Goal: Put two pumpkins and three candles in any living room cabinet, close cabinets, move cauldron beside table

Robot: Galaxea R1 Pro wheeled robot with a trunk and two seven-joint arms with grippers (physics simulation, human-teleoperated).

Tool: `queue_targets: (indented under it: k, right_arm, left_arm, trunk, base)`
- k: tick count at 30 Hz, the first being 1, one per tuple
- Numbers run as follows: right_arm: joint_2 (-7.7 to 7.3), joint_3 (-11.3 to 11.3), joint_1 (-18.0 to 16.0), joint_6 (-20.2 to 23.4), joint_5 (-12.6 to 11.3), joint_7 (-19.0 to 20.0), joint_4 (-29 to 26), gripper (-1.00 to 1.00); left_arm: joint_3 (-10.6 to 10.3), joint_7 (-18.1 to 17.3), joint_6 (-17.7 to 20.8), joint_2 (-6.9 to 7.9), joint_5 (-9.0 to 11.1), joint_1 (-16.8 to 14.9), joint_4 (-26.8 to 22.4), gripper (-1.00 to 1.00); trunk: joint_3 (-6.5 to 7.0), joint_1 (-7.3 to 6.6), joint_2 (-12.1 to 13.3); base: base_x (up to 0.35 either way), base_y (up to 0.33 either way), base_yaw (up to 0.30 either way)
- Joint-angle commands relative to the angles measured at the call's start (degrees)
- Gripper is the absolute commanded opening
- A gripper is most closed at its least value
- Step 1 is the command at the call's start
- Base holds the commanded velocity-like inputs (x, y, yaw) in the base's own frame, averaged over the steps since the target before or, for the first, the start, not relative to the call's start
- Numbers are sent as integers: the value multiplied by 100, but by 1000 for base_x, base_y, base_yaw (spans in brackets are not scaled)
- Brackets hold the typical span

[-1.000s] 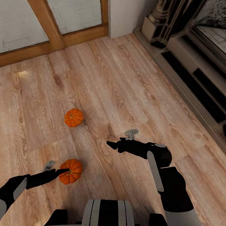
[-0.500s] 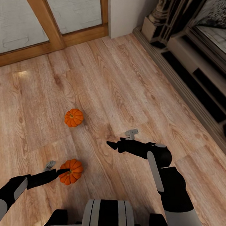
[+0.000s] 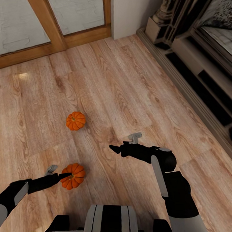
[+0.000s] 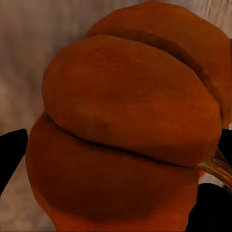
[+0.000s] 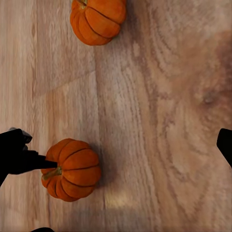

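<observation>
Orange, ribbed, fist-sized: two pumpkins on pale wood-plank floor.

Head view. Near pumpkin [image 3: 73, 176] lies at about 7 o'clock of the picture, on the floor [image 3: 124, 82], just ahead of the robot's base. Far pumpkin [image 3: 75, 120] lies toward 9 o'clock of centre, well apart from the first. Left gripper [image 3: 61, 174], black, reaches in low; one fingertip touches the near pumpkin at its stem side. Whether the jaws have closed on it cannot be told from here. Right gripper [image 3: 120, 149] hovers near centre, over bare floor, carrying nothing; its jaw spread is not clear in this view. Wooden door frame [image 3: 49, 28] at 11 o'clock; dark fireplace surround [image 3: 199, 65] from 1 to 3 o'clock.

Left wrist view. Near pumpkin [image 4: 130, 130] close up: matt orange lobes, deep creases, a tan stem at one edge. Black finger tips [image 4: 10, 154] stand at either side of it, so the jaws straddle the fruit; a firm clamp is not evident.

Right wrist view. Near pumpkin [image 5: 71, 169] with the left gripper's finger [image 5: 29, 162] laid against its stem; far pumpkin [image 5: 98, 19] beyond. The right gripper's own black tips [image 5: 225, 145] sit at opposite picture edges: jaws wide, empty.

Risk, judged. Round, hard, smooth body: a squeeze off centre could roll it out of the fingers and away across the floor. Contact near the stem gives poor purchase; a lift begun there may drop it.
</observation>
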Motion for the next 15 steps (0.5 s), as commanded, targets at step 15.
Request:
queue_targets:
  k: [15]
  right_arm:
    - [5, -4, -2, 38, -36, -16, -3, 100]
  left_arm:
    - [-20, -394, -200, 10, -69, 13, -60, -100]
  trunk:
    - [-3, 0, -1]
  base:
    - [0, 0, 0]
